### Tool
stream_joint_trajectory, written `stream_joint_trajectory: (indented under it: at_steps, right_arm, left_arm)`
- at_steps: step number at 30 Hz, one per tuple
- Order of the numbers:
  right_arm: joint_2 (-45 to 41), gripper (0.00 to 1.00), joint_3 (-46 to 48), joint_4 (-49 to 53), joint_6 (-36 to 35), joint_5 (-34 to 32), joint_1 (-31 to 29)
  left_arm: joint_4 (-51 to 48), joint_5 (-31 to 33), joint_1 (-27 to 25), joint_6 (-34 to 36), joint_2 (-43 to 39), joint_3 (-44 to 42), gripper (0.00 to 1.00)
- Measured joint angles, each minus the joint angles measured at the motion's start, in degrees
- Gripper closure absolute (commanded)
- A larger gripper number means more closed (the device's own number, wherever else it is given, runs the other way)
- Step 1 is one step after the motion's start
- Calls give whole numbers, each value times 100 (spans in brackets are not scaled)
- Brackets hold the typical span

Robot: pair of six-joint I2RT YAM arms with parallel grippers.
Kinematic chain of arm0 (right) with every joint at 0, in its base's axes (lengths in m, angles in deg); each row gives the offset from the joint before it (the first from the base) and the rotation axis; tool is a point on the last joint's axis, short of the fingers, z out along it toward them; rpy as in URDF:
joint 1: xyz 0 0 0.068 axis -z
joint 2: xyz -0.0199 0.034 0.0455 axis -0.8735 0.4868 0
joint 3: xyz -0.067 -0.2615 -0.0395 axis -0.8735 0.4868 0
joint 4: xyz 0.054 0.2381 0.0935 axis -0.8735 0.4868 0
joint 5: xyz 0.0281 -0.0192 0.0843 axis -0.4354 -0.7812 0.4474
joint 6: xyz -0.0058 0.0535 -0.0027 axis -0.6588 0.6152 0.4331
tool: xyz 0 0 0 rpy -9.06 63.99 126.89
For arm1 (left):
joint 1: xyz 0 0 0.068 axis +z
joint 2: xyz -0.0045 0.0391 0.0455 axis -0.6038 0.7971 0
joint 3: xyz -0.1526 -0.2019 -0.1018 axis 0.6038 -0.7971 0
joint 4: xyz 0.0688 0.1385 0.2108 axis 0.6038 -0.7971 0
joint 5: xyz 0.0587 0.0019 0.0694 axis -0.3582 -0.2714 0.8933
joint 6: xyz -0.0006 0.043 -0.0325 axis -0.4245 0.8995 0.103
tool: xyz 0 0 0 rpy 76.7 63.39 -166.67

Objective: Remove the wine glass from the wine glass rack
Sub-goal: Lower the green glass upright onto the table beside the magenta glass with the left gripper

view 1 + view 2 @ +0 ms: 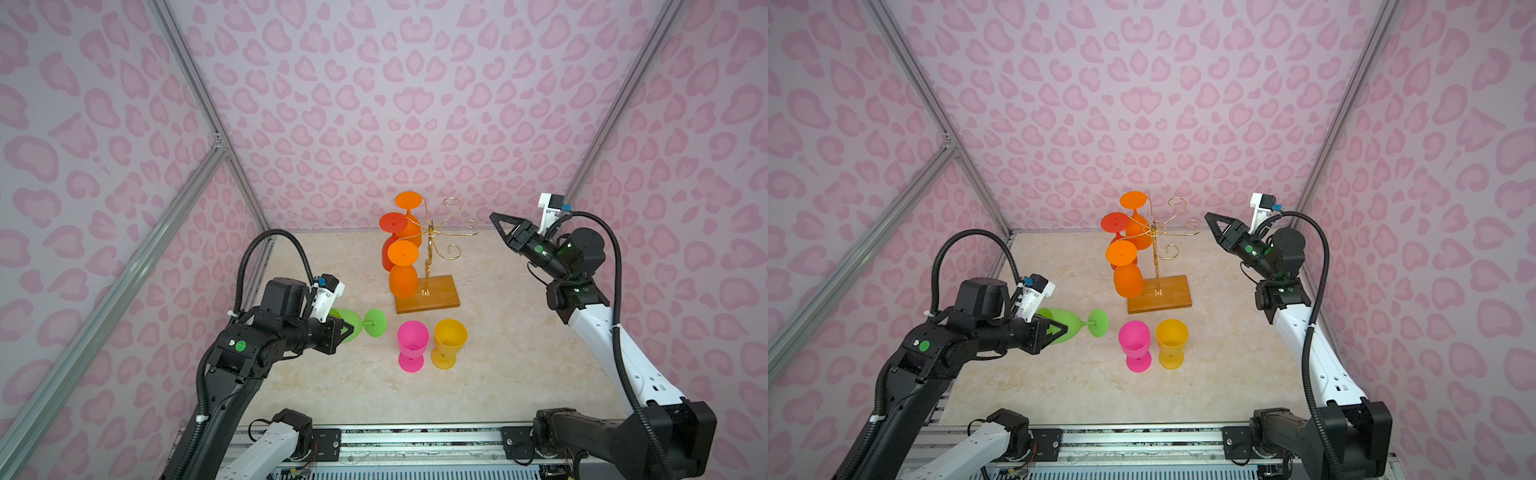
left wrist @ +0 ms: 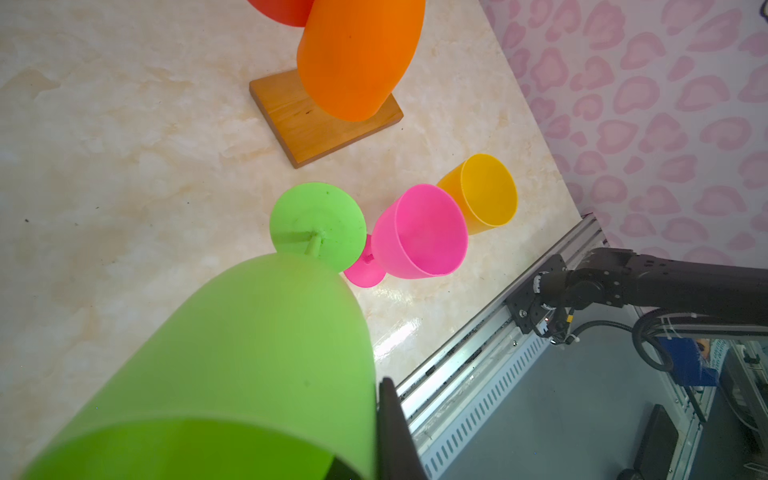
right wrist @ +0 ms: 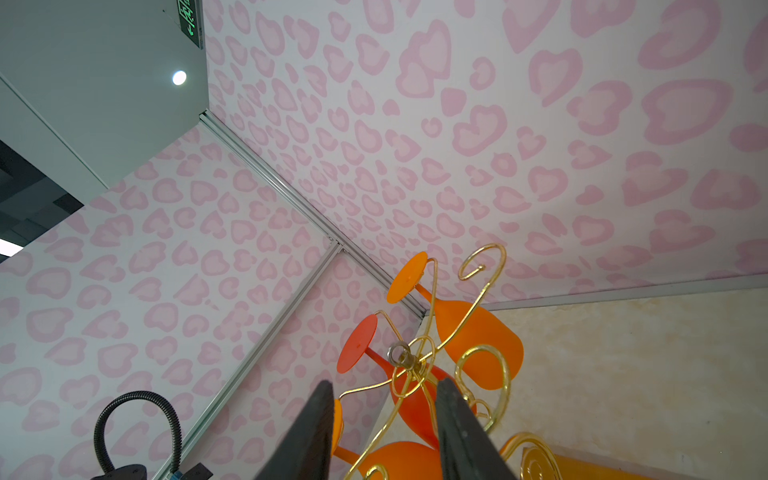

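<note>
L gripper (image 1: 1064, 330) is clamped on the bowl rim of the green wine glass (image 1: 1073, 320). The glass lies sideways, foot pointing twd the pink glass (image 1: 412, 337), well clear of the rack. Yellow glass (image 1: 451, 337) stands upright just beside the pink. Behind them is the wine glass rack (image 1: 432, 232), w/ orange glasses (image 1: 403, 280) and a red glass (image 1: 392, 222) hung on its left arms. R gripper (image 1: 494, 217) hovers right of the rack, apart from it, jaws partly spread, holding nothing.
</note>
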Motion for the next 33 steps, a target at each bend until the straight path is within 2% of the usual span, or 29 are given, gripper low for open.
stream_joint_trajectory:
  at_steps: [15,33]
  right_arm:
    - [190,59,0,254,-192,-39,-7]
    - [199,59,72,487,-350,-144,39]
  left_arm:
    - [85,881,-728,-221,1056,-258,98]
    - [396,1449,-1635,-503,2151,-299,98]
